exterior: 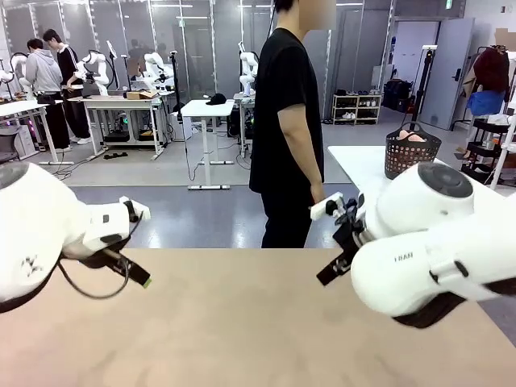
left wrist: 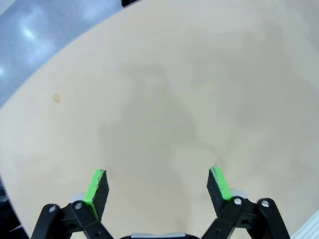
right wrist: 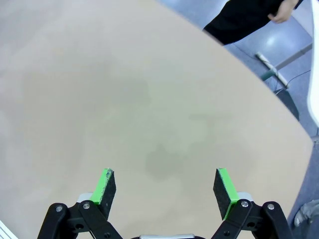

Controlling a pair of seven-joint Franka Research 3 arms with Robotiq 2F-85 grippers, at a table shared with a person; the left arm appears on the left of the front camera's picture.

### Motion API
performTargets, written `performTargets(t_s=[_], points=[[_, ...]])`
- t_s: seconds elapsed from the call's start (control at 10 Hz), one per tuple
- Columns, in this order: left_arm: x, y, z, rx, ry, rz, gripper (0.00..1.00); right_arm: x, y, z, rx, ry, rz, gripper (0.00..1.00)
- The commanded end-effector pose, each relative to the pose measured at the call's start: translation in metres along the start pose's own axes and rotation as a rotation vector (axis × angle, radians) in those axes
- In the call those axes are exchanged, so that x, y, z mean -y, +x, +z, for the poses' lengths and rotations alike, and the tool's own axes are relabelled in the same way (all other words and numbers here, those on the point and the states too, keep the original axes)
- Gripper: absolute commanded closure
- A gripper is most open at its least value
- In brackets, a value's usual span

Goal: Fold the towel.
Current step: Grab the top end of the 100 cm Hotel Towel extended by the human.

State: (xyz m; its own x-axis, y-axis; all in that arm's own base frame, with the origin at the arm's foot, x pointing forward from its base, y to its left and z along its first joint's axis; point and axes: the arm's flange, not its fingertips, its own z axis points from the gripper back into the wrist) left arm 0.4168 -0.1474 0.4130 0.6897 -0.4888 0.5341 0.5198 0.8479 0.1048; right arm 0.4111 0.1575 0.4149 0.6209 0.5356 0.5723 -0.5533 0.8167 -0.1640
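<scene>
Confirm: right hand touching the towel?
Apart. Front view: towel lies in the basket on the side table; right wrist view: right hand hangs open over the near table.

beige table (exterior: 242, 322), black left pincer (left wrist: 157, 172) and right pincer (right wrist: 164, 172), green pads (left wrist: 93, 189), person (exterior: 282, 121) in black, dark basket (exterior: 411, 157)

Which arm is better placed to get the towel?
Right, likely. The towel sits in the basket on the robot's right side; right gripper and left gripper both hang open over the table.
</scene>
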Motion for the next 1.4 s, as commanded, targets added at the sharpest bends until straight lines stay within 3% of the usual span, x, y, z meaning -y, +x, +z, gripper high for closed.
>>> performTargets(t_s=[0.0,0.2,0.5,0.6,0.7,0.9,1.0,1.3], points=[[-0.029,0.022,0.042,-0.010,-0.089,0.062,0.00,0.033,0.019,0.035,0.019,0.073,-0.036,0.00],[-0.055,0.026,0.093,0.007,-0.127,0.123,0.00,0.071,0.028,0.085,0.033,0.139,-0.090,0.00],[-0.090,0.011,0.146,0.021,-0.207,0.174,0.00,0.120,0.011,0.133,0.054,0.244,-0.168,0.00],[-0.104,0.000,0.166,0.065,-0.384,0.246,0.00,0.142,-0.006,0.154,0.081,0.337,-0.229,0.00],[-0.125,-0.019,0.184,0.083,-0.443,0.299,0.00,0.167,-0.030,0.170,0.098,0.416,-0.307,0.00],[-0.166,-0.070,0.213,0.190,-0.684,0.438,0.00,0.217,-0.090,0.193,0.152,0.583,-0.489,0.00],[-0.186,-0.094,0.217,0.236,-0.775,0.524,0.00,0.240,-0.118,0.200,0.218,0.623,-0.579,0.00],[-0.222,-0.152,0.212,0.370,-0.838,0.753,0.00,0.269,-0.171,0.206,0.379,0.682,-0.728,0.00]])
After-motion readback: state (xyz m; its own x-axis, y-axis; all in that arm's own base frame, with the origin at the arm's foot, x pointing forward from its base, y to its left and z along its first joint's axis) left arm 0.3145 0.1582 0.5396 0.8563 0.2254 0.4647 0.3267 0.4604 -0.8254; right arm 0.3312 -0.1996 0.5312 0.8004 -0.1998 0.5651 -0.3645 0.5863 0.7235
